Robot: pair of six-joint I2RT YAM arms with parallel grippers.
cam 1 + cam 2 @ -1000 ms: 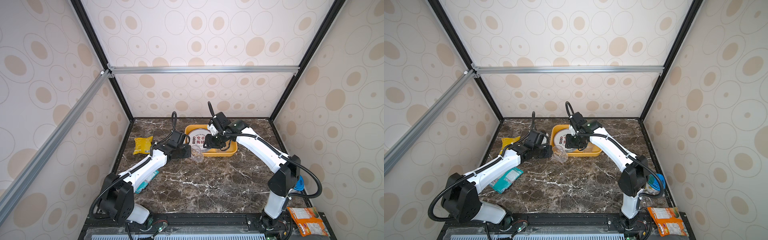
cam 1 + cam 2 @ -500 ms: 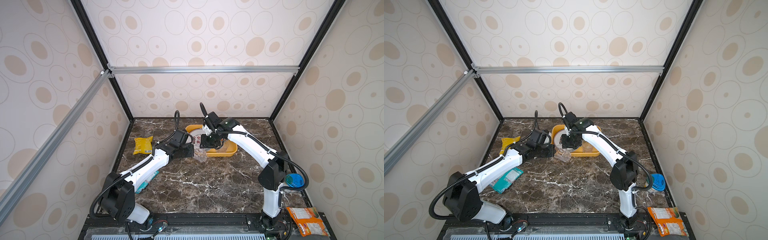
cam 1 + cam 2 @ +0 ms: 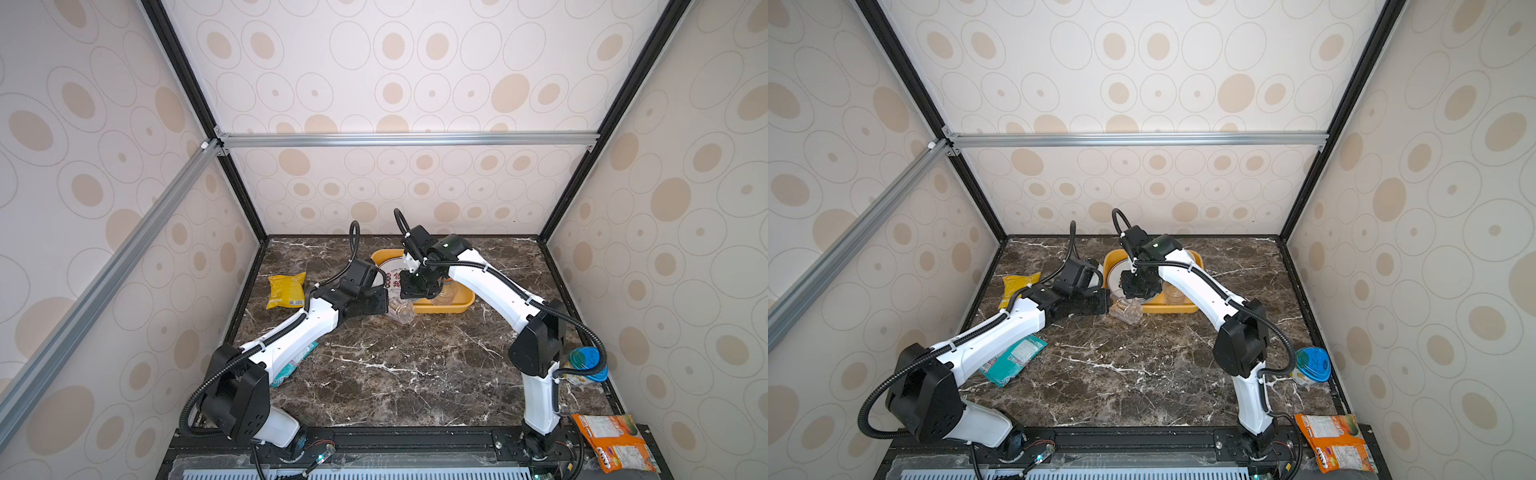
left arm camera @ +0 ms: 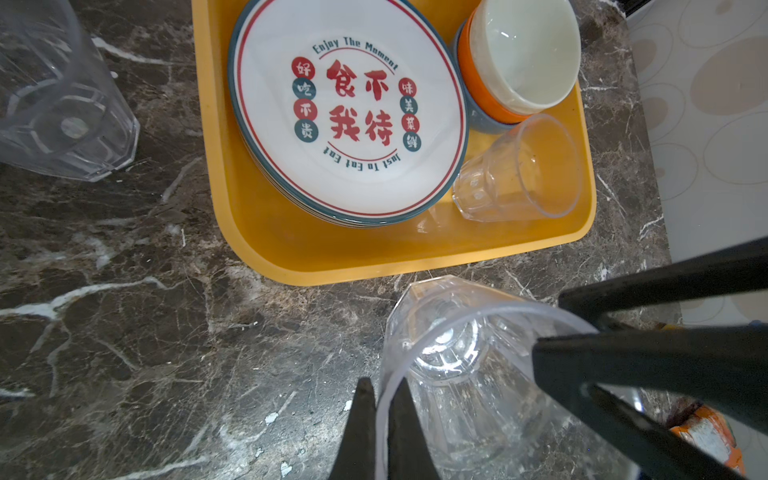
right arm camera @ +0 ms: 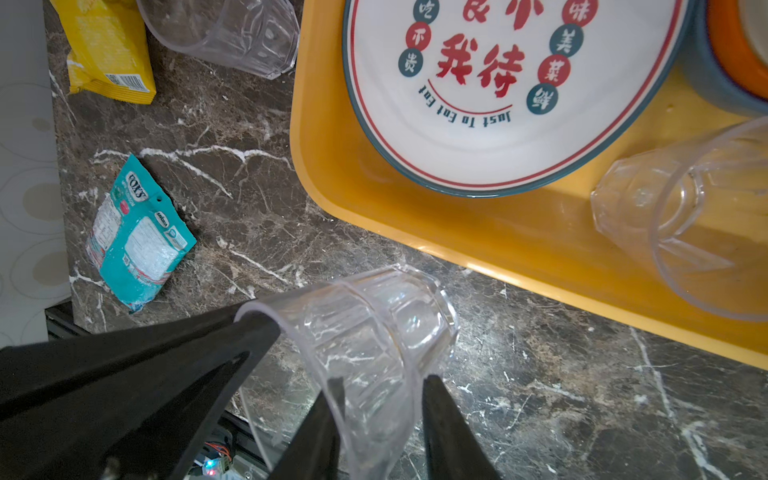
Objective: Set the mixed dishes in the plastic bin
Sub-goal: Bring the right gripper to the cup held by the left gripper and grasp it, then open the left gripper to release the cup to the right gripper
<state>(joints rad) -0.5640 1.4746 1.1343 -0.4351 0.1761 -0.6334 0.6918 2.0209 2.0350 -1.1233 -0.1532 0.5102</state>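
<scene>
Left wrist: cup [image 4: 457,395] rim pinched by left gripper [image 4: 380,424]; rim straddled loosely by right gripper [image 5: 380,384]. Cup could be dropped beside bin [image 4: 374,257] if released early.

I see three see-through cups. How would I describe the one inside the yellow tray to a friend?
Start at the yellow-orange bin at the back of the marble table. Inside it, beside the printed plates, a clear cup stands upright. The held cup and the loose cup are both outside the bin.
</scene>
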